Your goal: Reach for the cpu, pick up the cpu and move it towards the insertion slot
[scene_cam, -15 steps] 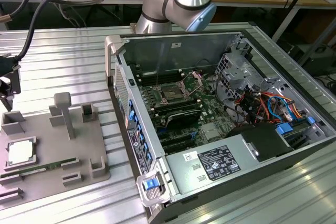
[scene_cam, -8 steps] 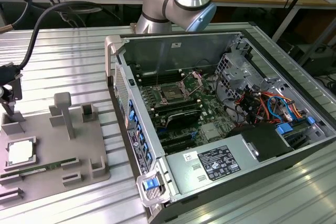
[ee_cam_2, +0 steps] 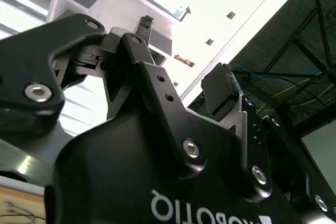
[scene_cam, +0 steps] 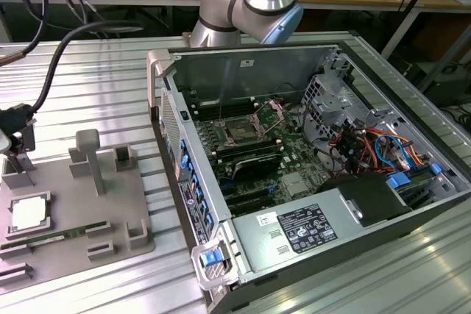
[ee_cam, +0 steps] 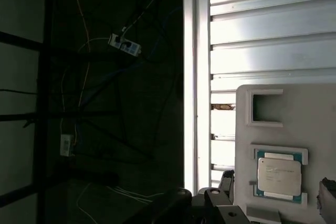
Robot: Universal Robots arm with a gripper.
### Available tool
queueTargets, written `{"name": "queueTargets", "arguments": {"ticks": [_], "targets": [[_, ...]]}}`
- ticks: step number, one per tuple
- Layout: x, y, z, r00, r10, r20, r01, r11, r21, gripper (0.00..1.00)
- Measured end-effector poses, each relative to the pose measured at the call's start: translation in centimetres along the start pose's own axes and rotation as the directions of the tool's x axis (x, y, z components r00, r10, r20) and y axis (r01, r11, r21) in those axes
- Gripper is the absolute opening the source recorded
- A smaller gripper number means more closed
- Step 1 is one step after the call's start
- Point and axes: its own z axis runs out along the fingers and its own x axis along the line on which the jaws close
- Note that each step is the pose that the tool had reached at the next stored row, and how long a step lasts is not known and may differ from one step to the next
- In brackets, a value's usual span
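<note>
Your claw (scene_cam: 18,148) hangs at the exterior view's left edge, over the far end of a grey tray (scene_cam: 110,196) that lies on the ribbed metal worktop (scene_cam: 96,86). Its fingers are spread apart and hold nothing; in the second wrist view the claw (ee_cam_2: 184,61) shows two black fingertips (ee_cam_2: 218,90) with clear space between them.

The cpu (scene_cam: 29,213), a flat square chip with a silvery top and a thin green rim, lies flat in a square recess of the tray, near the claw but apart from it. In the first wrist view the cpu (ee_cam: 279,176) sits in the same recess, with a dark fingertip (ee_cam: 227,179) just beside the tray's edge. A long narrow memory stick (scene_cam: 37,240) lies just beside the chip.

The insertion slot (scene_cam: 241,129) is well apart from the tray, toward the exterior view's right, on the green motherboard inside an open computer case (scene_cam: 309,56).
</note>
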Motion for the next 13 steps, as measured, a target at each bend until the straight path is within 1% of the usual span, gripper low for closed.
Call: {"name": "queueTargets", "arguments": {"ticks": [3,8,11,13], "targets": [[0.00,-0.10,0.60,1.0000,0.000,0.0001,0.000,1.0000,0.0007,0.66],[-0.01,-0.49,1.21,1.0000,0.000,-0.0001,0.000,1.0000,0.0009,0.66],[0.00,-0.59,1.62,1.0000,0.000,0.0000,0.000,1.0000,0.0009,0.66],[-0.03,-0.64,2.32,1.0000,0.000,0.0000,0.000,1.0000,0.0009,0.66]]}}
